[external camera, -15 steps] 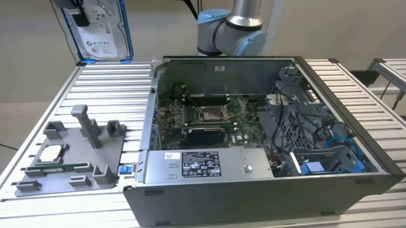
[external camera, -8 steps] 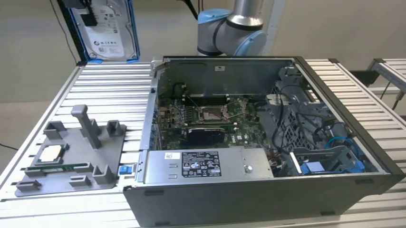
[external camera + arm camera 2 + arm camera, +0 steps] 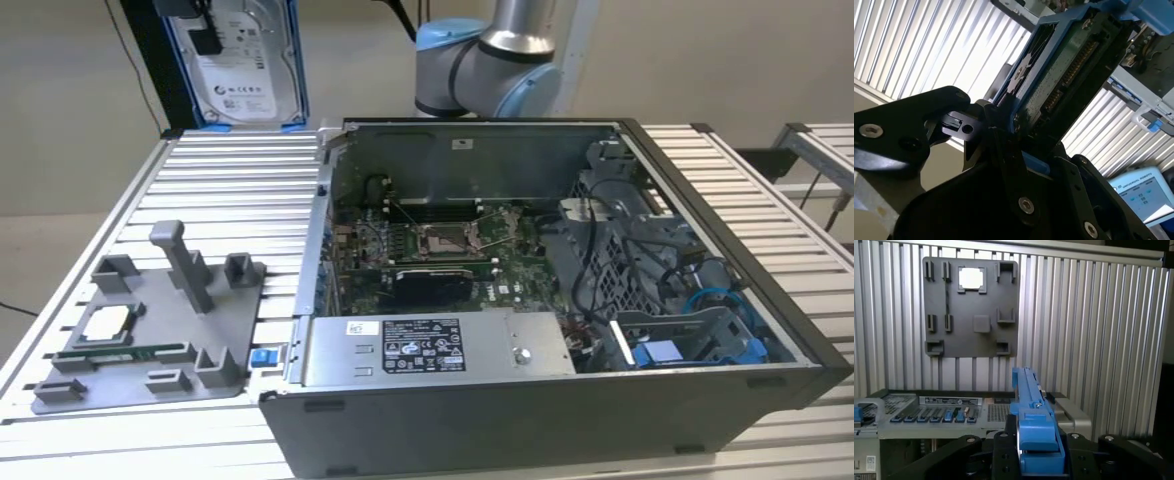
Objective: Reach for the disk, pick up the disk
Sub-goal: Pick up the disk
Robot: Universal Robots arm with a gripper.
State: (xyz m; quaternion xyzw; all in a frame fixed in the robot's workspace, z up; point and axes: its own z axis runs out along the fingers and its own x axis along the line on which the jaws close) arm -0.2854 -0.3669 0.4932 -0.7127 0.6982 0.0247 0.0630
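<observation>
We find the disk (image 3: 247, 70) and the arm (image 3: 497, 65) both cut off by the exterior view's top edge. In the second wrist view the body of the end effector (image 3: 1021, 129) hides the disk's near end from us.

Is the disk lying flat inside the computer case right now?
No, in the exterior view the disk stands upright outside the computer case, with the tool clamped on it.

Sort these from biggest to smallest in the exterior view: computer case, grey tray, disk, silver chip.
1. computer case
2. grey tray
3. disk, farther from the camera, so it may look shrunk
4. silver chip
</observation>
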